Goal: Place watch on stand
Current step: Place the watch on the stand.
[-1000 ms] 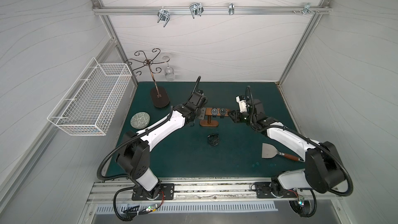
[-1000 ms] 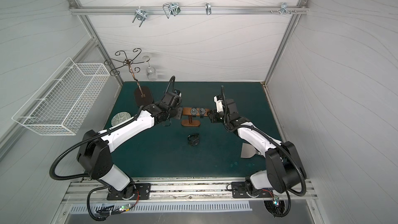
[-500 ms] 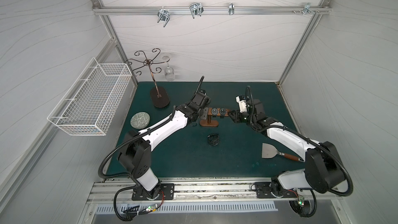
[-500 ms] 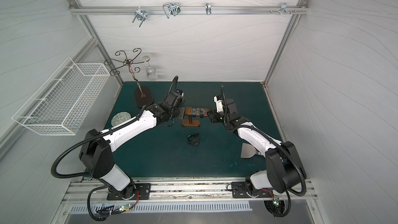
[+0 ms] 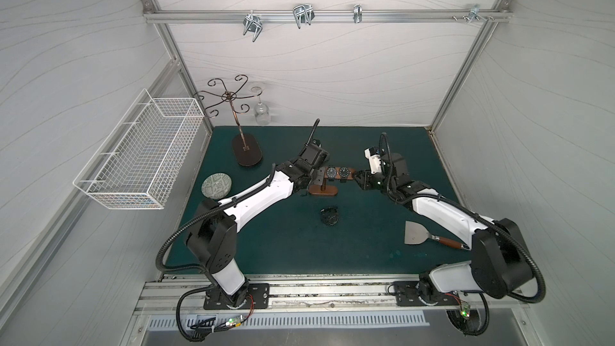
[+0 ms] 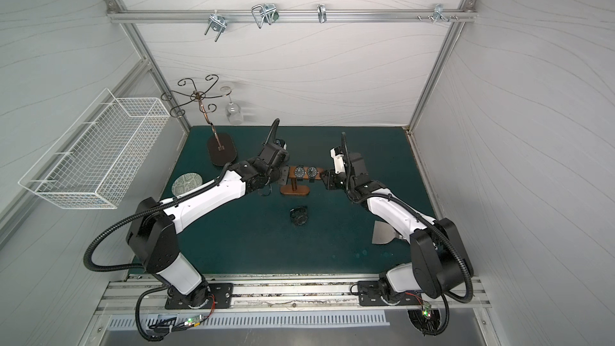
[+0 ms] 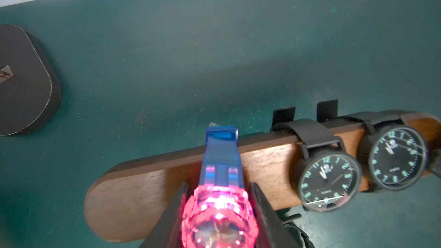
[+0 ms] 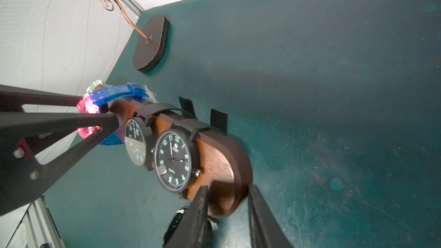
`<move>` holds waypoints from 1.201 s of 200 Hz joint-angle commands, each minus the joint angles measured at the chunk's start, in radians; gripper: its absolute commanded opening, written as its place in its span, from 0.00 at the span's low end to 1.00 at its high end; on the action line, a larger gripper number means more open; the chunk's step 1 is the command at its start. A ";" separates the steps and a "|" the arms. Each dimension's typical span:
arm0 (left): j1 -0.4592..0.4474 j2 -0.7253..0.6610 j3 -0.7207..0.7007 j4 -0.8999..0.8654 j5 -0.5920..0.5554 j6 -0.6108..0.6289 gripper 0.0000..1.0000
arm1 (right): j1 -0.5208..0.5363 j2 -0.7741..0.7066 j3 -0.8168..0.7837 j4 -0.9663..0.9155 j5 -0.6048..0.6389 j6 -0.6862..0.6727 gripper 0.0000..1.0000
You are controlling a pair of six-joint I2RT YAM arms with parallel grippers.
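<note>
Left end effector (image 7: 218, 194), reaching inward, grips watch (image 7: 220, 153); right end effector (image 8: 228, 194), opposite, clamps stand (image 8: 222, 163).

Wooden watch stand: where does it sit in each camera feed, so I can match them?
Top view: wooden watch stand near picture centre.
Top view: likewise near centre.
Left wrist: lower half, crossbar slanting up rightward.
Right wrist: middle to lower centre.
Shared landmark: metal rack's dark oval base, in all four.

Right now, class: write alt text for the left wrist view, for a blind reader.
The left gripper holds a glowing pink watch, blue strap lying across the wooden stand's crossbar. Two black watches sit further along it, above the green mat.
</note>
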 commanded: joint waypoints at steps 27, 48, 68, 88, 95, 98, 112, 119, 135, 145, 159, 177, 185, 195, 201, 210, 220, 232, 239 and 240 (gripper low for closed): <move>-0.015 0.028 0.058 0.036 -0.022 -0.040 0.21 | 0.008 0.008 0.018 0.000 -0.006 -0.007 0.31; -0.022 0.030 0.058 0.041 -0.031 -0.052 0.22 | 0.008 0.007 0.018 0.000 -0.006 -0.006 0.31; -0.024 0.030 0.056 0.048 -0.031 -0.060 0.22 | 0.008 0.006 0.018 0.000 -0.006 -0.006 0.30; -0.026 0.033 0.058 0.049 -0.037 -0.064 0.22 | 0.008 0.003 0.016 0.000 -0.007 -0.006 0.31; -0.027 0.033 0.056 0.049 -0.039 -0.066 0.22 | 0.008 0.003 0.016 -0.002 -0.006 -0.005 0.31; -0.028 0.034 0.056 0.048 -0.039 -0.066 0.23 | 0.008 0.004 0.016 -0.001 -0.006 -0.006 0.31; -0.029 0.033 0.054 0.048 -0.044 -0.072 0.23 | 0.008 0.003 0.016 0.000 -0.006 -0.006 0.31; -0.029 0.033 0.053 0.052 -0.044 -0.073 0.24 | 0.008 0.003 0.015 -0.002 -0.007 -0.007 0.30; -0.033 0.032 0.048 0.056 -0.051 -0.079 0.24 | 0.008 0.003 0.016 -0.002 -0.006 -0.007 0.31; -0.036 0.029 0.043 0.065 -0.055 -0.081 0.24 | 0.008 0.003 0.017 -0.002 -0.006 -0.006 0.31; -0.040 0.029 0.042 0.072 -0.051 -0.084 0.24 | 0.008 0.003 0.016 -0.001 -0.006 -0.006 0.31; -0.042 0.035 0.048 0.073 -0.047 -0.088 0.24 | 0.008 0.001 0.016 -0.003 -0.006 -0.007 0.31; -0.043 0.036 0.050 0.073 -0.047 -0.089 0.25 | 0.008 0.001 0.016 -0.002 -0.006 -0.007 0.31; -0.045 0.039 0.052 0.071 -0.052 -0.090 0.28 | 0.009 0.000 0.016 -0.003 -0.006 -0.007 0.31; -0.045 0.041 0.054 0.068 -0.057 -0.093 0.30 | 0.008 0.001 0.015 -0.004 -0.007 -0.007 0.31; -0.046 0.042 0.055 0.066 -0.058 -0.093 0.31 | 0.009 0.000 0.015 -0.002 -0.007 -0.008 0.31; -0.047 0.043 0.055 0.064 -0.062 -0.096 0.32 | 0.010 0.001 0.015 -0.002 -0.007 -0.006 0.31; -0.047 0.043 0.056 0.063 -0.063 -0.098 0.33 | 0.010 -0.001 0.013 -0.001 -0.008 -0.006 0.31; -0.048 0.044 0.056 0.063 -0.065 -0.098 0.35 | 0.009 -0.001 0.013 -0.002 -0.008 -0.006 0.31; -0.048 0.044 0.056 0.063 -0.065 -0.098 0.35 | 0.010 -0.001 0.013 -0.003 -0.009 -0.007 0.31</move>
